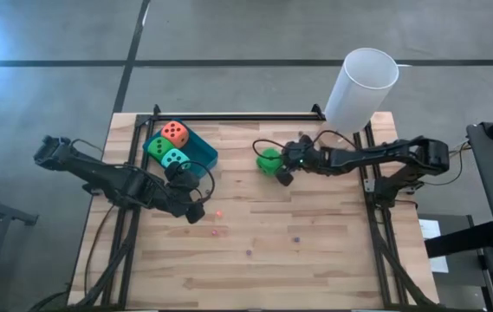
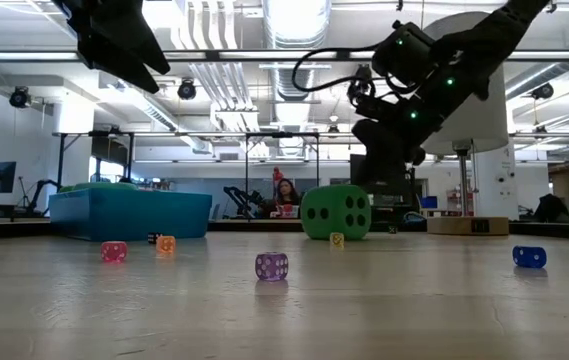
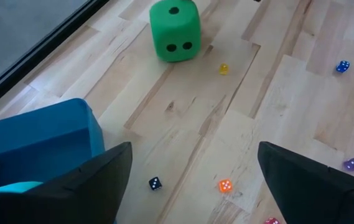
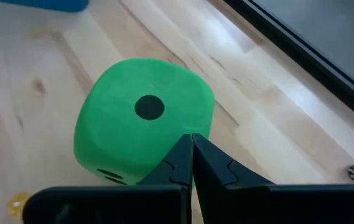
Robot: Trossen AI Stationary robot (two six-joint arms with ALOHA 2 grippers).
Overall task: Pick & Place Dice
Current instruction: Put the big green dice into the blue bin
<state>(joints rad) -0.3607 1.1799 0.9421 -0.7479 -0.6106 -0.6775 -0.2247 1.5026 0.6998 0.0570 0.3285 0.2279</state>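
Blue tray [image 1: 204, 152] sits toward the back-left of the counter [image 1: 315, 251] and has three of the foam dice in it: the orange-red die [image 1: 174, 133] at the back, a green die [image 1: 156, 146] on its left side and the teal die [image 1: 175, 159] at the front. All three have dark pips facing up (the orange-red one shows five). From the low view the tray [image 2: 129, 214] is just a blue wall, so you can't see inside from there.

Left gripper [image 1: 190, 192] hangs above the counter just in front of the tray, fingers [image 3: 89, 183] spread wide with nothing between them. Its wrist view looks down past the tray corner at wood with dice on it.

The fourth one, the loose green die [image 1: 269, 160], sits on the counter right of the tray, well apart from it. It looks soft with rounded corners, one pip on top [image 4: 142, 124] and four on the side toward the low camera [image 2: 336, 212].

Right gripper [image 1: 284, 173] is right beside that die, on its right-front side. The fingers [image 4: 211, 165] are pressed together with no gap, tips over the die's edge, and they aren't holding anything. I can't tell if they actually touch it.

There's also a scatter of tiny dice on the wood in front, like a pink one [image 2: 114, 251], an orange one [image 2: 166, 243], a purple one [image 2: 271, 265] and a blue one [image 2: 529, 256]. A white tube [image 1: 360, 89] stands at the back right.
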